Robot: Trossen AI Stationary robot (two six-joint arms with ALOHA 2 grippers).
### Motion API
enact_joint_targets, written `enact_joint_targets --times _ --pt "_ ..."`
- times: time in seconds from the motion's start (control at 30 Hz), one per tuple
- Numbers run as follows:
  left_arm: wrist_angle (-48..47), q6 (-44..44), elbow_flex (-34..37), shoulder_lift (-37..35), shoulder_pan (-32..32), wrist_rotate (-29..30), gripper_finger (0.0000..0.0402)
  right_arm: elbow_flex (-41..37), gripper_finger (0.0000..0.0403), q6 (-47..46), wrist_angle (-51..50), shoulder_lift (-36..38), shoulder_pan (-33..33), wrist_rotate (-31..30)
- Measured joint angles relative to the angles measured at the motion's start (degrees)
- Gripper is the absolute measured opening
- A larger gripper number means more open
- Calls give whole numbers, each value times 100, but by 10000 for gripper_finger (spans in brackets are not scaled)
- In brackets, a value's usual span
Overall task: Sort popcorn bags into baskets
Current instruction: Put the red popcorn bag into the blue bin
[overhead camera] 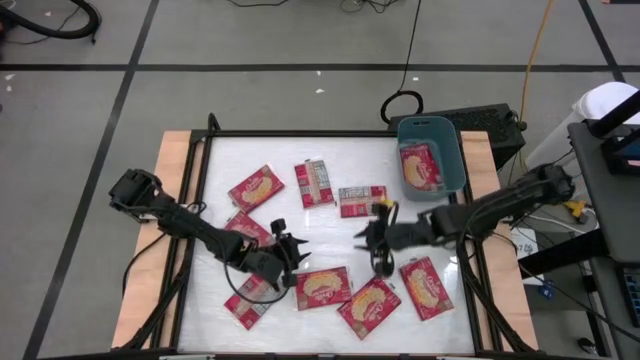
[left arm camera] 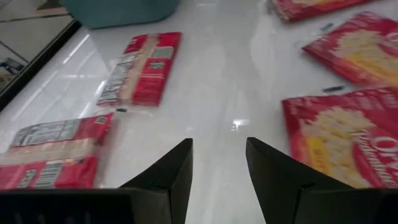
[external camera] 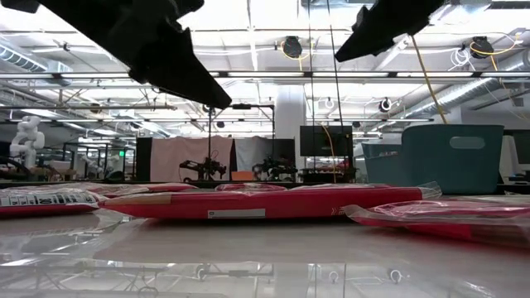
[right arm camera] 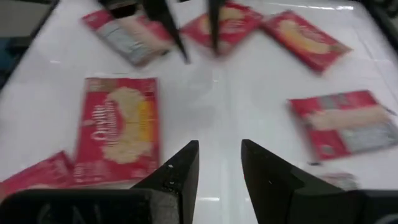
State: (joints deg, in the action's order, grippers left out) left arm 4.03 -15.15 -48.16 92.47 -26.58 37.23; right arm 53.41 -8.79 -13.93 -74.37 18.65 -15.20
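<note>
Several red popcorn bags lie flat on the white table, among them one (overhead camera: 256,186) at the far left, one label side up (overhead camera: 315,183), one (overhead camera: 323,288) near the front and one (overhead camera: 427,288) at the front right. A teal basket (overhead camera: 448,160) stands at the far right corner with one bag (overhead camera: 420,166) inside. My left gripper (overhead camera: 298,248) hovers open over the table's middle left, with bare table between its fingers (left arm camera: 177,168). My right gripper (overhead camera: 364,238) hovers open to its right, facing it, also over bare table (right arm camera: 219,146).
A black frame (overhead camera: 300,133) edges the white table, with wooden boards (overhead camera: 175,160) outside it. A strip of bare table lies between the two grippers. More bags (overhead camera: 370,305) crowd the front edge. A black cable loop (overhead camera: 400,105) lies on the floor beyond the far edge.
</note>
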Motion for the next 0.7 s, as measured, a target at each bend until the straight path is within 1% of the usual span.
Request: enact_joint_targets --times 0.13,0.33,0.43,0.53,0.7 --pt "-2 -66 0 2 -243 -16 154 0 114 -257 408 -359 338 -1" --pt "-2 -63 0 2 -593 -33 154 0 114 -380 963 -952 830 29" --pt "-1 -67 0 2 -729 -48 154 0 114 -474 1035 -1225 999 26" --pt "0 -110 0 2 -824 -206 154 -2 114 -676 1030 -1474 1145 28" --pt "35 -158 0 2 -1006 -272 154 -2 114 -873 1088 -1919 1263 33"
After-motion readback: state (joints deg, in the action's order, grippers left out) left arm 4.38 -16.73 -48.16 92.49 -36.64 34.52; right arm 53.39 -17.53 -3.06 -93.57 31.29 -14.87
